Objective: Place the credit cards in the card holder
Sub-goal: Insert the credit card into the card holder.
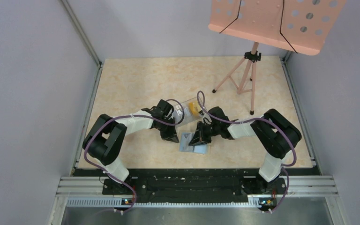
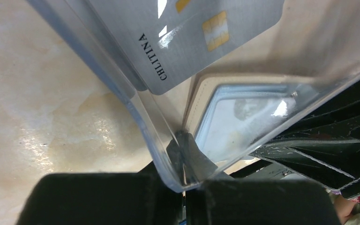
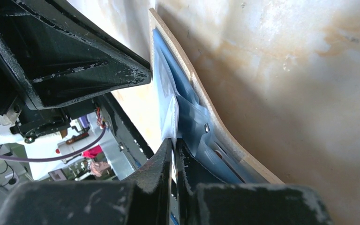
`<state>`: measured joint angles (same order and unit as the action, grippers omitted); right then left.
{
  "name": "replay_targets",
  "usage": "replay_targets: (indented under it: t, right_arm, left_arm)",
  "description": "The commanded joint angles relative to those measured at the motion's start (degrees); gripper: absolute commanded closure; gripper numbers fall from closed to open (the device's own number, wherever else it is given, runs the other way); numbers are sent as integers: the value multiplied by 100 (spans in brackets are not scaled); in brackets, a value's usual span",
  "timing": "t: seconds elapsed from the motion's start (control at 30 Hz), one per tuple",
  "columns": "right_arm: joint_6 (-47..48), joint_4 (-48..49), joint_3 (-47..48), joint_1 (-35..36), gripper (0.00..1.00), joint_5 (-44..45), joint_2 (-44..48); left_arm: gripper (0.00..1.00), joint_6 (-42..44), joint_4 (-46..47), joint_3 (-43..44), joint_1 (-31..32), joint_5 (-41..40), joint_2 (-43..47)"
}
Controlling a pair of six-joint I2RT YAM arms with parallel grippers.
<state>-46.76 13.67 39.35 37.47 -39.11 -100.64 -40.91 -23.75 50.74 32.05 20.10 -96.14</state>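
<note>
Operator: Progress on the cards: how much is judged done?

Observer: Little can be confirmed. The card holder (image 1: 190,145) is seen lying open, blue side up, on the table (image 1: 136,84) at the lower centre of the top view, between the two tools. No card is plainly shown seated in a pocket. Yellow-orange credit cards (image 1: 193,110) are seen inside the clear box (image 1: 182,117) just above the holder. A grey card (image 2: 192,42) with a gold chip is seen through the box at the top of the left wrist view. Most of the task is therefore judged to be left: those cards have to be taken out and slid in.

Operator: How is the left tool set?

Observer: The left tool (image 2: 183,180) is shut at the edge of the card holder, at the bottom centre of its view. The box stands on the table behind the open holder, whose tan rim and blue lining are seen through the plastic.

Operator: And the right tool?

Observer: The right tool (image 3: 173,157) is pinched almost fully together, at the bottom centre of its view, on a pale thin sheet (image 3: 171,117) that stands up from the holder's blue lining. Whether that sheet is a white card being fed into a pocket or a flap of the holder cannot be told. The holder's tan edge is seen curving upward beside it.
</note>
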Motion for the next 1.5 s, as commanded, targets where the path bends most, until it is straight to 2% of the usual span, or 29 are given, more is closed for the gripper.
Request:
replay_targets:
  t: [0.0, 0.2, 0.33, 0.4, 0.47, 0.6, 0.73, 0.83, 0.93, 1.03, 1.17, 1.27, 1.3, 1.37, 1.47]
  right_arm:
    - [-170, 115, -90, 147, 97, 440, 168]
    - [-402, 367, -136, 145, 97, 515, 160]
    - [-448, 426, -74, 160, 92, 445, 33]
    - [-388, 232, -9, 166, 86, 478, 72]
    - [-238, -170, 69, 179, 76, 624, 264]
    - [350, -1522, 400, 212, 55, 1249, 710]
    - [722, -2303, 709, 214, 45, 1559, 895]
    - [764, -2407, 754, 214, 43, 1624, 921]
    - [768, -2282, 703, 221, 45, 1476, 768]
    - [722, -1770, 624, 290, 60, 986, 530]
    - [586, -1274, 705, 398, 72, 604, 242]
    - [637, -1429, 771, 410, 85, 686, 307]
    - [711, -1602, 807, 409, 87, 746, 356]
    - [907, -1895, 865, 410, 87, 895, 483]
    - [1105, -2228, 889, 408, 81, 1042, 685]
  left_arm:
    - [100, -167, 356, -248, 179, 0, -4]
    - [100, -290, 437, -436, 212, 49, 114]
    - [100, -383, 572, -504, 249, 148, 110]
    - [100, -436, 605, -538, 258, 173, 140]
    - [100, -476, 605, -568, 270, 142, 193]
    - [100, -398, 425, -548, 271, -15, 274]
    - [100, -369, 406, -539, 272, -11, 249]
    - [100, -408, 453, -513, 287, 16, 227]
    - [100, -454, 466, -464, 286, 36, 213]
    - [100, -457, 473, -397, 321, 64, 174]
    - [100, -455, 460, -410, 322, 34, 191]
    - [100, -485, 476, -489, 322, 4, 313]
    - [98, -484, 450, -517, 327, -34, 395]
    - [89, -511, 397, -587, 326, -149, 612]
    - [64, -638, 398, -731, 321, -228, 941]
